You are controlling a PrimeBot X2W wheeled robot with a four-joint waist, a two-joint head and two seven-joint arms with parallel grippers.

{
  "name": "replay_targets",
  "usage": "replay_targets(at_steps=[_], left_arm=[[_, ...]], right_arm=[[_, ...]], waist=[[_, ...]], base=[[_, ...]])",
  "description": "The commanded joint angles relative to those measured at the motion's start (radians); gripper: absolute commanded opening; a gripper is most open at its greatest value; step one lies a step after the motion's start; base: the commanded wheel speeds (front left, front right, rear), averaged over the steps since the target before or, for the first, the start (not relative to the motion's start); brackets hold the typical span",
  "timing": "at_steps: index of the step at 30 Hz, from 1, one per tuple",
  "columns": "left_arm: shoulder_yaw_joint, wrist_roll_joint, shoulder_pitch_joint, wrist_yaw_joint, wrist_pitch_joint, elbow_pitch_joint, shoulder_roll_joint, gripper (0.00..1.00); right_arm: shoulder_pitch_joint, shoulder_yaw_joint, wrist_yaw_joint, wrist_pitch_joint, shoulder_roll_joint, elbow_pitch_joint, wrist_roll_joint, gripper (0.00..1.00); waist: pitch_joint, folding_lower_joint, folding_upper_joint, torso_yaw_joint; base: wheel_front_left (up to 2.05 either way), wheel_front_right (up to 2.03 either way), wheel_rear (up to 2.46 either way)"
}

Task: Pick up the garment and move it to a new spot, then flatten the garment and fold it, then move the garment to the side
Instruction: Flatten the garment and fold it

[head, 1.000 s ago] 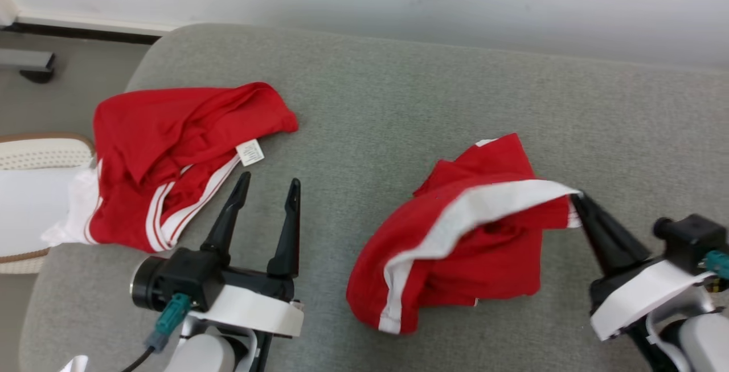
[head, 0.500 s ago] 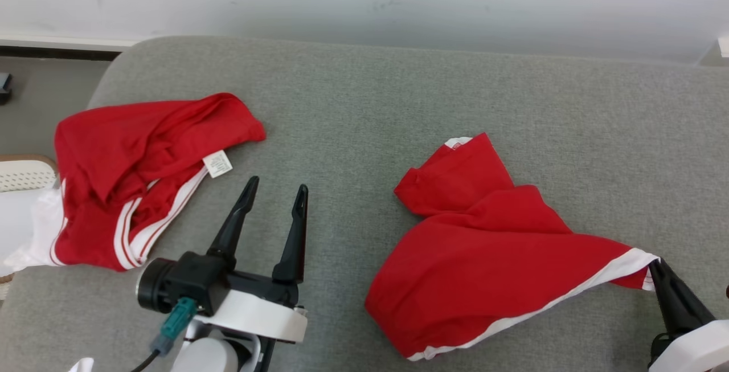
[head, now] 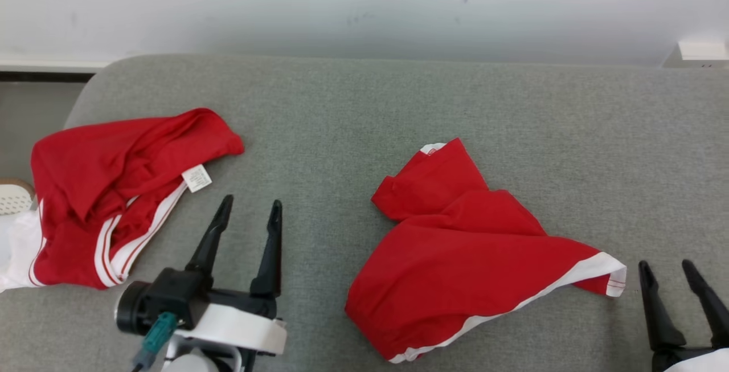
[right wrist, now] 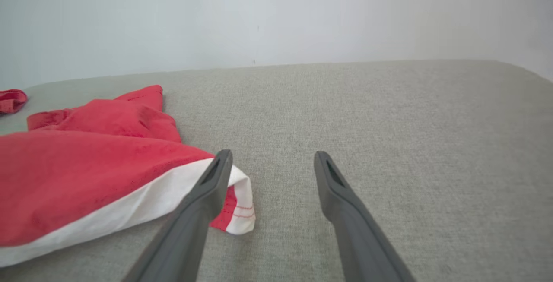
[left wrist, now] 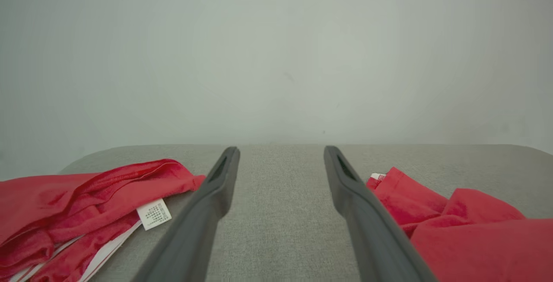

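A red garment [head: 472, 258] with a white band along its hem lies crumpled on the grey cushion [head: 364, 110], right of centre. Its white-edged corner [right wrist: 235, 213] rests free beside my right gripper [head: 666, 266], which stands open just to its right with nothing between the fingers. In the right wrist view the same gripper [right wrist: 272, 156] frames bare cushion, the garment [right wrist: 86, 165] lying to its left. My left gripper [head: 250, 205] is open over bare cushion, left of the garment. In the left wrist view this gripper [left wrist: 281, 150] has the garment [left wrist: 466, 230] at its right.
A second red garment [head: 114, 189] with white stripes and a white label lies bunched at the cushion's left edge, also seen as red cloth [left wrist: 77, 204] left of my left gripper. A pale wall [head: 364, 7] runs behind the cushion. Floor [head: 28, 110] shows at far left.
My right gripper pulled the garment's white-edged corner out to the right and down, then opened and let it go. The garment now lies spread lower. The head camera has shifted right.
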Motion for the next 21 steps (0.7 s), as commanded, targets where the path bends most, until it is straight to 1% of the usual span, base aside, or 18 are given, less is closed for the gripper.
replay_targets(at_steps=[1,3,5,10,13,21], left_arm=[[0.007,0.009,0.015,0.003,0.000,-0.001,0.010,1.00],[0.019,0.011,0.032,0.012,0.000,-0.006,0.015,1.00],[0.026,0.017,0.048,0.021,0.000,-0.016,0.020,1.00],[0.028,0.024,0.089,0.040,0.001,-0.036,0.029,1.00],[0.024,0.020,0.107,0.049,0.008,-0.045,0.029,1.00],[0.020,0.008,0.120,0.050,0.014,-0.049,0.035,1.00]], right_arm=[[0.007,-0.007,-0.002,-0.011,-0.004,-0.016,-0.012,1.00],[0.005,-0.016,-0.002,-0.033,-0.010,-0.061,-0.050,1.00],[-0.005,-0.025,-0.002,-0.043,-0.002,-0.113,-0.081,1.00],[-0.004,-0.029,-0.002,-0.004,0.026,-0.221,-0.123,1.00],[0.012,-0.025,-0.002,0.016,0.041,-0.250,-0.126,1.00],[0.031,-0.026,-0.002,0.044,0.060,-0.277,-0.125,1.00]], waist=[[-0.008,0.0001,0.0000,-0.007],[-0.017,0.0001,0.0000,-0.013],[-0.026,0.0001,0.0000,-0.017],[-0.054,0.0001,0.0000,-0.018],[-0.064,0.0001,0.0000,-0.012],[-0.072,0.0001,0.0000,-0.009]], base=[[0.00,0.00,0.00],[0.00,0.00,0.00],[0.00,0.00,0.00],[0.00,0.00,0.00],[0.00,0.00,0.00],[0.00,0.00,0.00]])
